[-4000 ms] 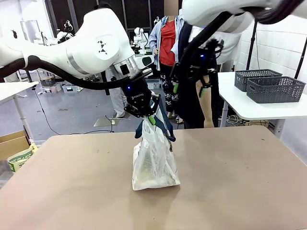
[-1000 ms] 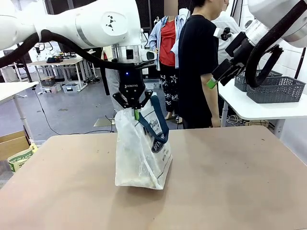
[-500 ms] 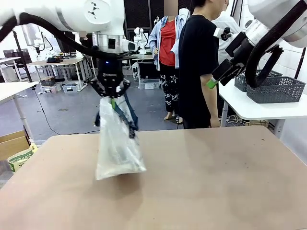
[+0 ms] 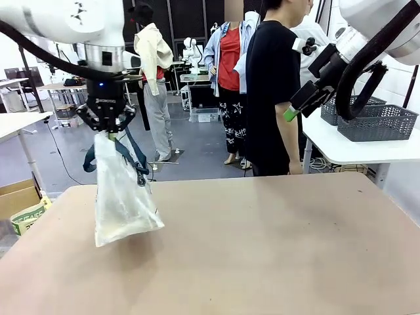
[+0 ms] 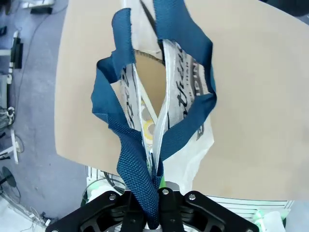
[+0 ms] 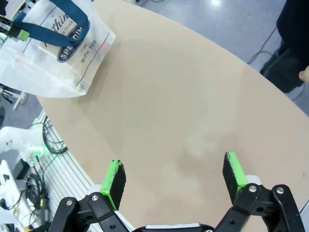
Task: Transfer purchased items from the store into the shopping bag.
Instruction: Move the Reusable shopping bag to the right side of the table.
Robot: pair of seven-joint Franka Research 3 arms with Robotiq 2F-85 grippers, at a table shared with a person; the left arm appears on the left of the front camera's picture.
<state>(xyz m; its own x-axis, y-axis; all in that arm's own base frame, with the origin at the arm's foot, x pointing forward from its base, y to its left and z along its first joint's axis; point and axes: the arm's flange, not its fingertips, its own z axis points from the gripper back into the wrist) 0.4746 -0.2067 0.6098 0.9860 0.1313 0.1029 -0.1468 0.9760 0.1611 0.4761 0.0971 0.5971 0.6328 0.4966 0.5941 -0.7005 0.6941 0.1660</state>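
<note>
The shopping bag (image 4: 121, 197), translucent white with navy straps, hangs tilted over the table's left side. My left gripper (image 4: 107, 133) is shut on its strap handles from above. In the left wrist view the blue straps (image 5: 126, 145) run down into the shut gripper (image 5: 155, 212). The shopping bag (image 5: 186, 92) gapes below it, with yellowish purchased items (image 5: 146, 131) faintly visible inside. My right gripper (image 4: 293, 110) is raised at the upper right, far from the bag. In the right wrist view my right gripper (image 6: 175, 174) stands open with nothing between its green pads, and the shopping bag (image 6: 53, 53) lies far off.
A person in a black shirt (image 4: 272, 85) stands at the table's far side, near my right gripper. Two dark grey lattice baskets (image 4: 374, 121) sit on a white side table at the right. The brown table (image 4: 275, 249) stretches bare to the right of the bag.
My left arm has carried the hanging bag leftward, from the table's middle to its left side. The right arm has moved aside and stayed open.
</note>
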